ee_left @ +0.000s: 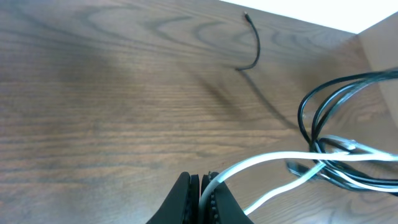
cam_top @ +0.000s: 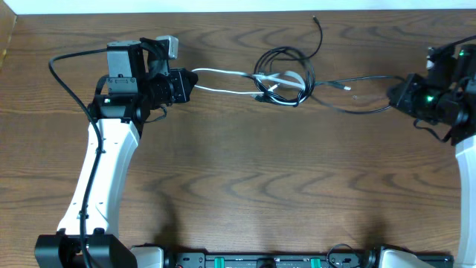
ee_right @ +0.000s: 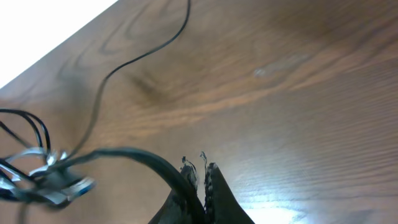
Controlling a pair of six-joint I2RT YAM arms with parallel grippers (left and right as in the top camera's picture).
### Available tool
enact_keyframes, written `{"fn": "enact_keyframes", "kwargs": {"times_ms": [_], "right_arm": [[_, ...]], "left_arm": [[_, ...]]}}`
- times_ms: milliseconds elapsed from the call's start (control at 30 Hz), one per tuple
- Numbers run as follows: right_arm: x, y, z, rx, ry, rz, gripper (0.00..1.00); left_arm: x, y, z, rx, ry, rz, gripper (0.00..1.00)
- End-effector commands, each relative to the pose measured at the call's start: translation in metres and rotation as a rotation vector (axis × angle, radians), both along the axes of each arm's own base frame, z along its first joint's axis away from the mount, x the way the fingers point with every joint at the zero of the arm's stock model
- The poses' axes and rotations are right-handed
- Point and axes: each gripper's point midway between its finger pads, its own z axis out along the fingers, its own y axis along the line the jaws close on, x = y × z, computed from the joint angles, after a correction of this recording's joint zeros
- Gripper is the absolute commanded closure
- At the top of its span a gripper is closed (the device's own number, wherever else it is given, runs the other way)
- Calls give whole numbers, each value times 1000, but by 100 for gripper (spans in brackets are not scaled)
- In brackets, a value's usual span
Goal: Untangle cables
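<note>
Cables sit knotted at upper centre of the overhead frame. Left gripper clamps the white cable, right gripper a black cable; a slow, level outward pull should loosen them.

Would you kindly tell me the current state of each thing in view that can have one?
left gripper, shut on the white cable.
right gripper, shut on the black strand.
white cable, doubled over, one end gripped, the other caught in the tangle.
black strand, drawn out from the tangle toward the right.
black coils, looped and tangled with the white cable at mid-table.
</note>
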Motion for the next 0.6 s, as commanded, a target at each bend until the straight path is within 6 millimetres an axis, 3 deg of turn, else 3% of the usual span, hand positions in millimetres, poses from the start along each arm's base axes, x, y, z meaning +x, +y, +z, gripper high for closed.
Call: {"fn": "enact_keyframes", "kwargs": {"times_ms": [0, 167, 300, 400, 467, 567], "right_arm": [[0, 32, -2, 12, 12, 115, 99], [-3, 95, -31, 22, 106, 297, 99], [-3, 138, -67, 22, 201, 403, 99], [1, 153, -88, 23, 250, 430, 99], [3, 158, -102, 23, 280, 441, 99], [6, 158, -110, 27, 297, 440, 99]], "left_arm": [[3, 15, -4, 48, 4, 41, 93], [-8, 11, -11, 49, 51, 16, 93], [-25, -12, -22, 81, 92, -86, 93], [-34, -28, -30, 107, 108, -139, 92], [-38, -36, -39, 152, 119, -153, 84], [-41, -46, -47, 216, 103, -211, 59]]}}
